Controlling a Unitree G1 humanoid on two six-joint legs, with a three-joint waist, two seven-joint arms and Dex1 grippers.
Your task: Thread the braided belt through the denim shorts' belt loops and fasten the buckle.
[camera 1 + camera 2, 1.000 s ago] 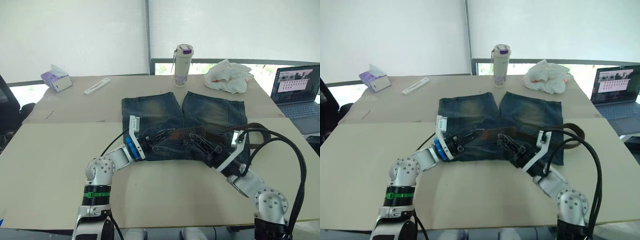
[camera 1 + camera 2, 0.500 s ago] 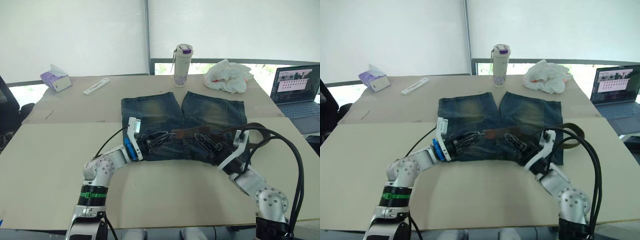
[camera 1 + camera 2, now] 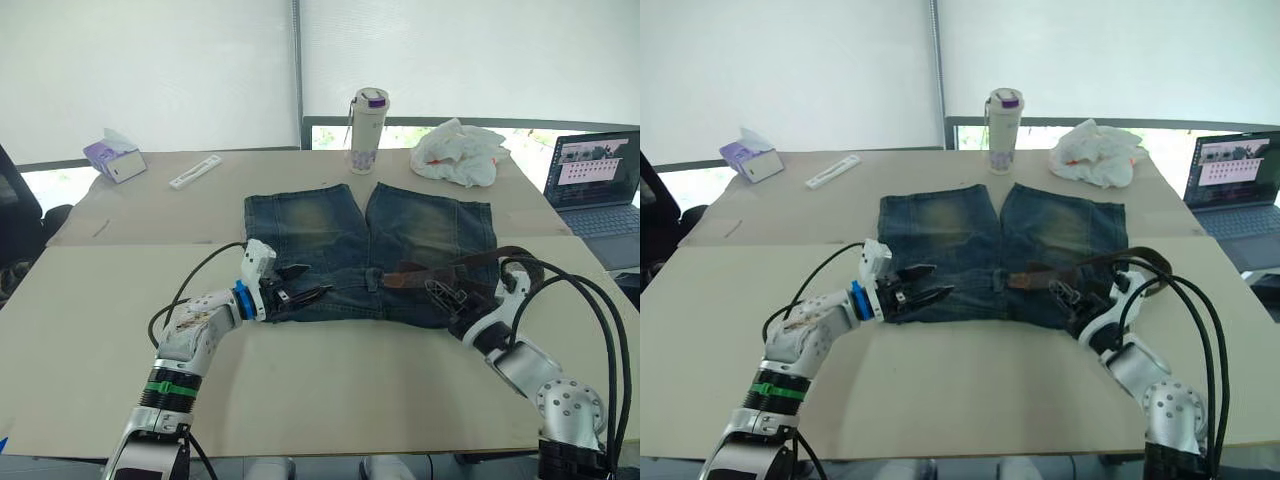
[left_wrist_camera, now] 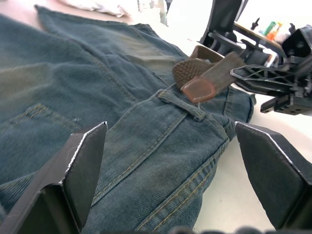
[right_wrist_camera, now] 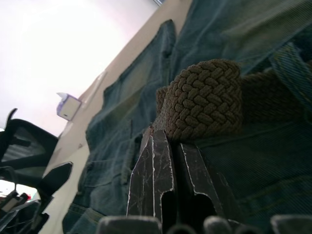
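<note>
A tissue box [image 3: 112, 159] sits at the far left of the worktop [image 3: 90, 330], with a white strip-like tool [image 3: 194, 172] just right of it. The left claw [image 3: 305, 294] lies low over the waistband at the shorts' [image 3: 365, 245] left end, its fingers spread wide apart and holding nothing; in its wrist view denim shows between the two fingers. The shorts lie flat in the middle of the worktop, waistband toward the robot, legs pointing away. A bottle [image 3: 366, 117] stands beyond them. The belt [image 3: 455, 268] runs along the right half of the waistband, its tapered tip [image 4: 201, 90] resting by a belt loop [image 4: 183, 102] near the middle, apart from the left claw. The right claw [image 3: 442, 293] is closed on the belt near the shorts' right end; its wrist view shows the braid bunched against the fingertips. Past it the belt curls off the shorts' right edge in a loop. A crumpled white bag [image 3: 458, 151] lies far right behind, and a laptop [image 3: 595, 180] is at the right edge.
</note>
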